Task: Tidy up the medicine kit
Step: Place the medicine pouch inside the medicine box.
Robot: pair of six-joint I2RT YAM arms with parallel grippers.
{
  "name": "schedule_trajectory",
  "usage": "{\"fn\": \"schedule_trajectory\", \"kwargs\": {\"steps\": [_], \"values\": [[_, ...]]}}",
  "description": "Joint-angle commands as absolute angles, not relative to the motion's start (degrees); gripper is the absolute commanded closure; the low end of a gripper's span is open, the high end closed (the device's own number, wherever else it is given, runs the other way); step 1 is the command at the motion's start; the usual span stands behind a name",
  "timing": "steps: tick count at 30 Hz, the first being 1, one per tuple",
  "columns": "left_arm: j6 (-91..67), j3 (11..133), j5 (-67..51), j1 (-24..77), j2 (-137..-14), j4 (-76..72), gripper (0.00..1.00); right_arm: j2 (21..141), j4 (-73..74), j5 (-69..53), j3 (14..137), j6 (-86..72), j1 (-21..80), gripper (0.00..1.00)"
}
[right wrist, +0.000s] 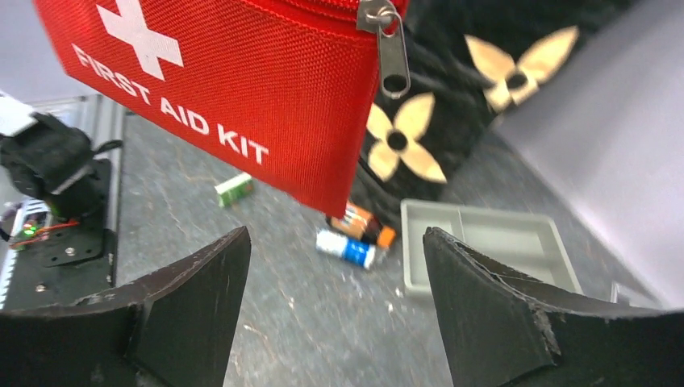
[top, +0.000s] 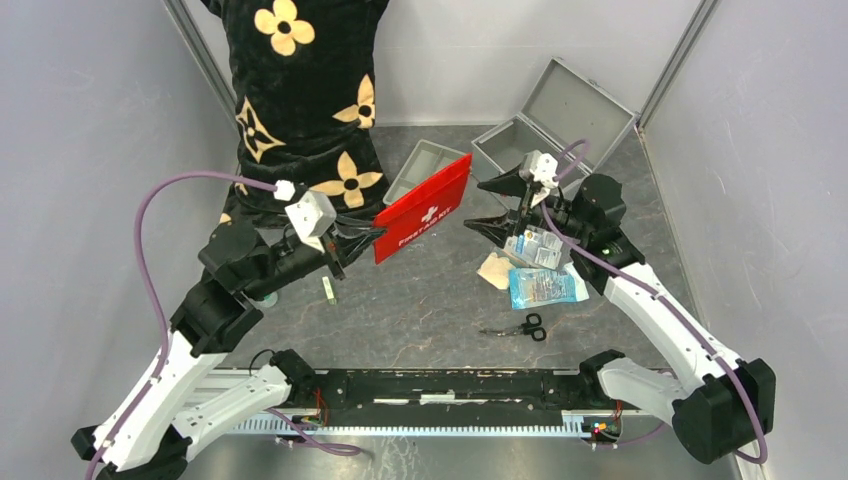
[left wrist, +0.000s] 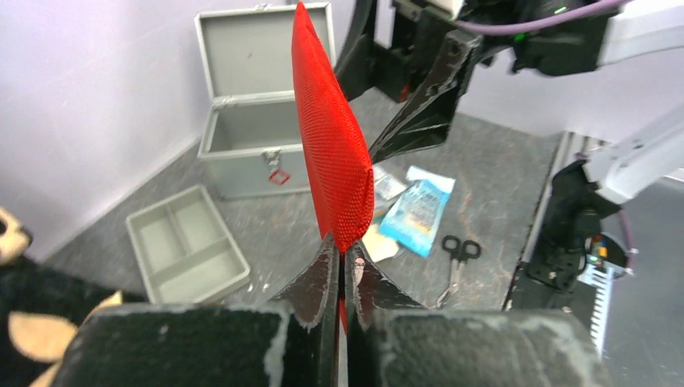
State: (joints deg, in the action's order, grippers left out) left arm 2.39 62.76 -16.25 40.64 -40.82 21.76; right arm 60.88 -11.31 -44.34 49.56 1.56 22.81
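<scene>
Left fingers point(left wrist: 310, 282) are pinching the red first-aid pouch point(left wrist: 331, 137) aloft by its edge, right fingers point(right wrist: 193, 282) gaping empty nearby, medicine kit point(top: 580, 105) sitting open at far right; the thin hold is risking a drop.

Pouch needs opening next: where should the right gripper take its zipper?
Probably the metal zipper pull: it hangs free from the slider at the top edge of the red first aid pouch, over the printed face. Come from that face, where the open right gripper points, jaws either side of the tab. The left gripper pinches the opposite edge.
</scene>
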Motion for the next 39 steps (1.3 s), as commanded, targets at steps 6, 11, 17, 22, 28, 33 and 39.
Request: {"fn": "schedule_trajectory", "kwargs": {"steps": [6,11,17,22,28,33,39], "values": [[2.72,67.58,-31.13,40.87,-41.1,19.35,0.98,61.4,-53.77,-62.7,47.34,-21.97,21.99,0.16],[3.07,67.09,-30.31,40.87,-41.14,19.27,0.98,63.42,-67.33,-66.09,46.67,-35.15,22.12,0.29],[2.8,66.59,-28.62,40.87,-41.65,18.01,0.98,64.55,-65.59,-66.09,46.46,-37.53,22.02,0.68],[0.31,65.44,-18.89,40.87,-41.73,17.11,0.76,65.32,-46.02,-58.62,49.61,-28.0,21.31,1.0],[-6.06,64.58,5.13,40.87,-44.03,21.2,0.0,67.24,-23.03,-35.2,55.44,-23.16,17.2,1.0],[-8.38,64.03,10.89,40.87,-46.99,24.67,0.0,70.46,-13.96,-16.18,58.79,-26.28,13.2,1.0],[-11.7,61.25,11.13,40.87,-49.59,24.98,0.0,76.76,-9.0,-4.43,62.11,-31.99,7.93,1.0]]}}
